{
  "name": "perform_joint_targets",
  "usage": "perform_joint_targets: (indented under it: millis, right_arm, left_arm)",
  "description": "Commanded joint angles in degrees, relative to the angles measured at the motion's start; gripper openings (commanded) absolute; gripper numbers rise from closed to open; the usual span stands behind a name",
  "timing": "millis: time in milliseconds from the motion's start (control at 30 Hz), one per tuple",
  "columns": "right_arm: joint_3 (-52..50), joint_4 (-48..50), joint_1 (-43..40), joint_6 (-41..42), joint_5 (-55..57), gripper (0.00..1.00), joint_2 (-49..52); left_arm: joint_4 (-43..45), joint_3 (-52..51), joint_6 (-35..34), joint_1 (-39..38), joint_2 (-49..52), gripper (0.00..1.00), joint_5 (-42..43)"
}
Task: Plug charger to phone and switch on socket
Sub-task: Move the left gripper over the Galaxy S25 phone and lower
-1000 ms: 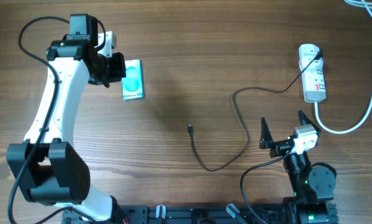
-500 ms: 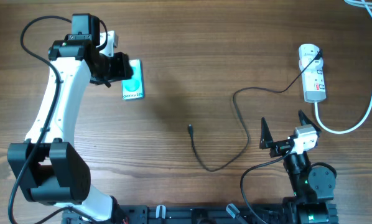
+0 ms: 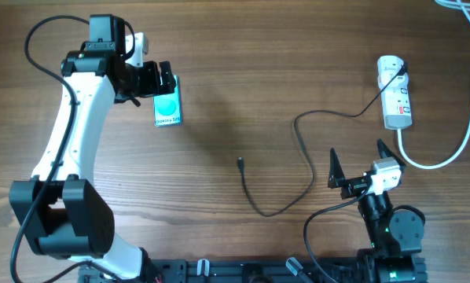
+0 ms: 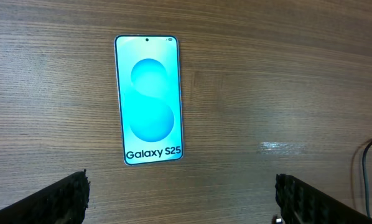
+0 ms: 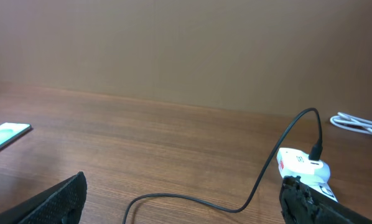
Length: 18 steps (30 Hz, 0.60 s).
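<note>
The phone (image 4: 149, 99) lies flat on the wooden table (image 3: 235, 86), its teal screen lit and facing up. My left gripper (image 3: 158, 81) hovers over the phone's (image 3: 168, 106) far end, open, and its fingertips (image 4: 65, 198) stand wide apart around bare wood. The black charger (image 3: 310, 169) runs in loops from the socket (image 3: 394, 102) to a free tip (image 3: 240, 163) at mid-table. My right gripper (image 3: 359, 161) is open near the front right, empty. In the right wrist view that gripper (image 5: 186, 202) faces the charger (image 5: 267, 180) and the socket (image 5: 301, 165).
A thick white cord (image 3: 455, 149) curves from the socket to the back right corner. The phone (image 5: 5, 134) shows at the far left in the right wrist view. The right arm's base (image 3: 392, 228) sits at the front edge.
My left gripper has gone from shut to wide open above the phone and shifted slightly. The phone, charger and right arm have not moved.
</note>
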Motion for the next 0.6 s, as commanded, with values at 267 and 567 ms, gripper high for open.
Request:
perform_joint_targets:
  millis: [267, 567]
  right_arm:
    - [-0.1, 0.3, -0.2, 0.4, 0.8, 1.00, -0.4]
    - [-0.1, 0.3, -0.2, 0.4, 0.8, 1.00, -0.4]
  left_arm:
    - [4.2, 0.8, -1.1, -0.2, 8.3, 0.99, 0.2]
    - [7.5, 0.8, -1.8, -1.9, 12.8, 0.95, -5.2]
